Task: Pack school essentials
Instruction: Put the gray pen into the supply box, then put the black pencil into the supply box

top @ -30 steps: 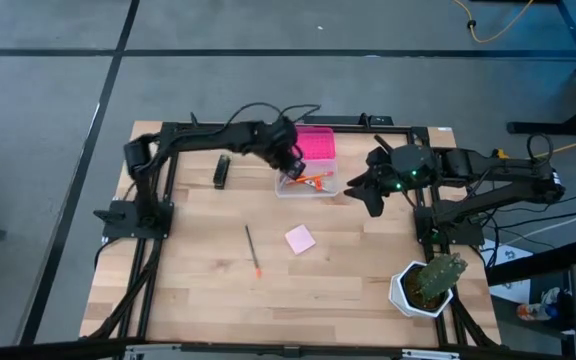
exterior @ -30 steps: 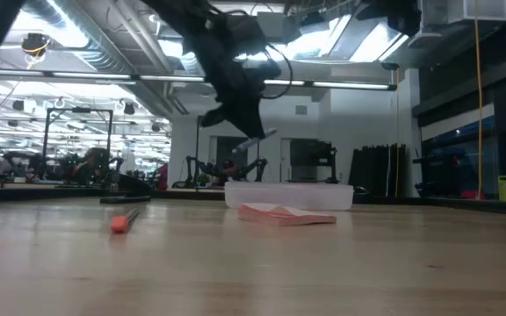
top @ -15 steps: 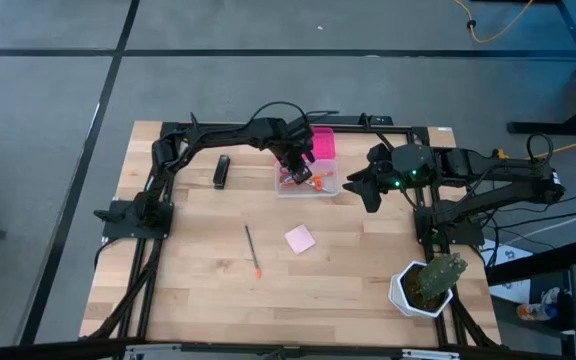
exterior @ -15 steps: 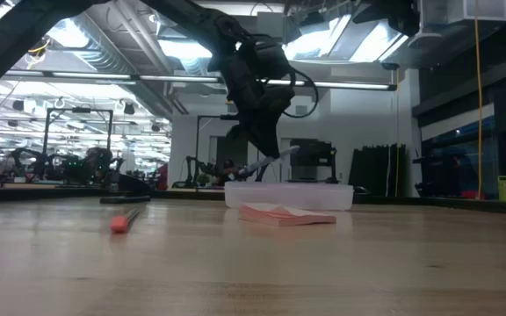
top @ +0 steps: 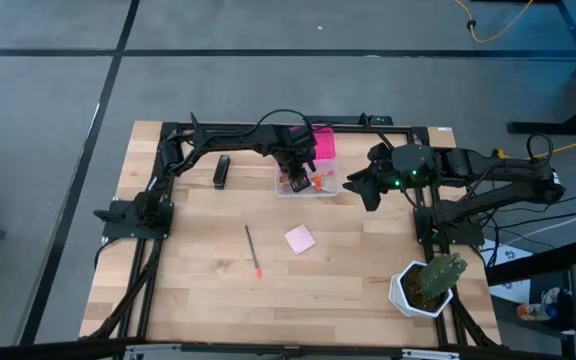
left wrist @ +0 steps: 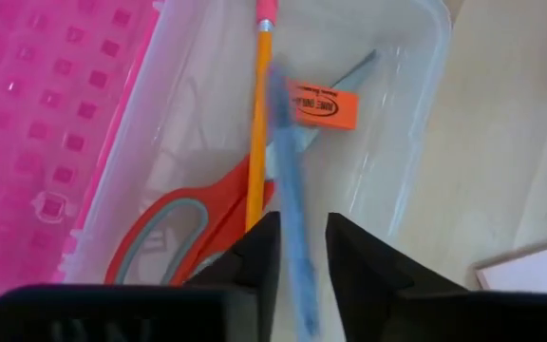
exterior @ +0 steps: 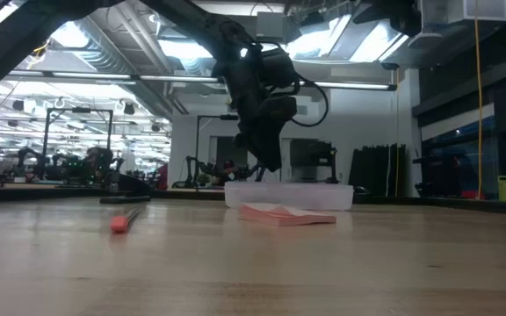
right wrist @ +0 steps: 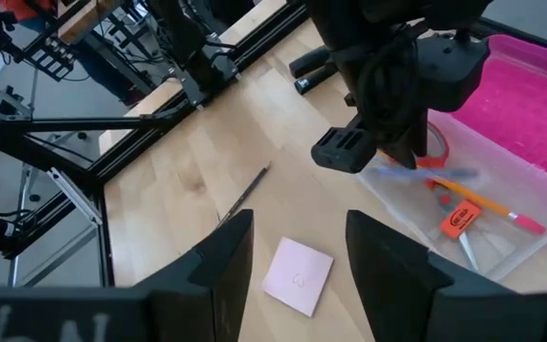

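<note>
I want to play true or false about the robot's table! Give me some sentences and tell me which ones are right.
1. The scissors are in the clear box. True.
2. The pink notepad is in the box. False: it lies on the table.
3. The left gripper is over the box. True.
4. The cactus is beside the black oblong item. False: they sit at opposite corners.
5. The right gripper holds a pencil. False: it holds nothing.

Left claw (top: 296,176) lowered with fingers slightly parted, right claw (top: 361,192) hovering open nearby
</note>
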